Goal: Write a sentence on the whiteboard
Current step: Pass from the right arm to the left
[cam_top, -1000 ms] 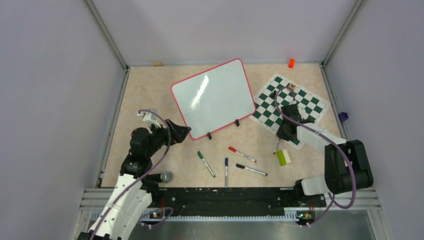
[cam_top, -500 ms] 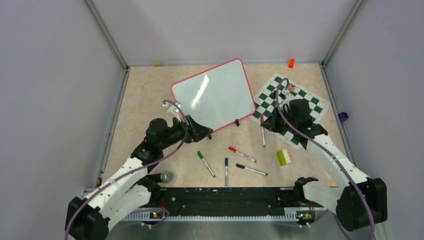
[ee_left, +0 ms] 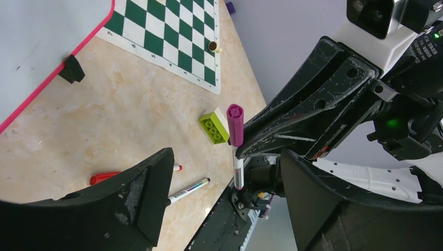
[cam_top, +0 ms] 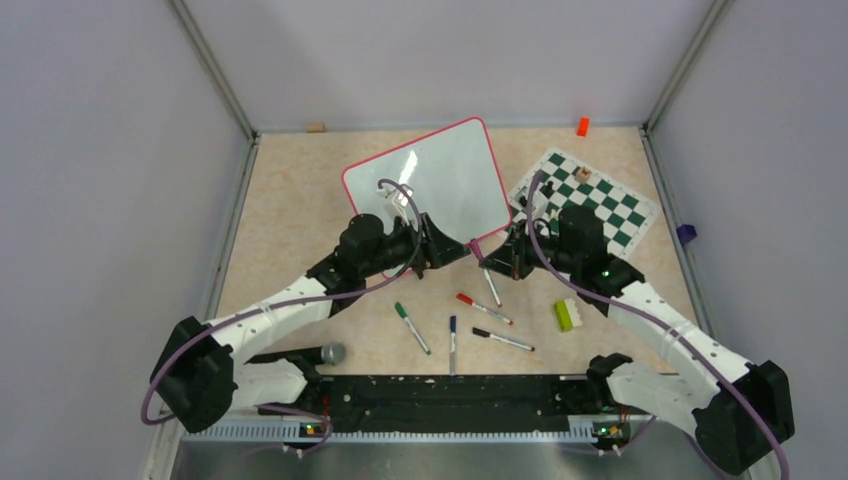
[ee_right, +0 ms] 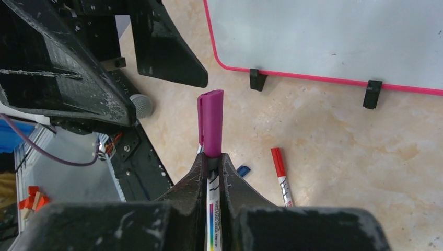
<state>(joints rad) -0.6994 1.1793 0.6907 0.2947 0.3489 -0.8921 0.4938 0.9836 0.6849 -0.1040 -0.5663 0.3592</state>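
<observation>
With the blank whiteboard (cam_top: 440, 190) far-centre on the worktop (cam_top: 290, 190), the right gripper (ee_right: 211, 159) pinches the capped marker (ee_right: 210, 123) facing the spread left gripper (ee_left: 225, 154); closing off-centre could knock it loose.

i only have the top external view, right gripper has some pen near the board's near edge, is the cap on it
Observer: Yes. In the right wrist view the right gripper is shut on the marker, and its purple cap is on.
Operator: is the left gripper on the cap yet
Observer: No. In the left wrist view the left gripper is open, with the cap out ahead of it and nothing touching it, as far as I can tell.
Operator: enough cap showing to pull it off
Observer: The right fingers clamp the barrel just below the cap, so the whole cap sticks out free.
</observation>
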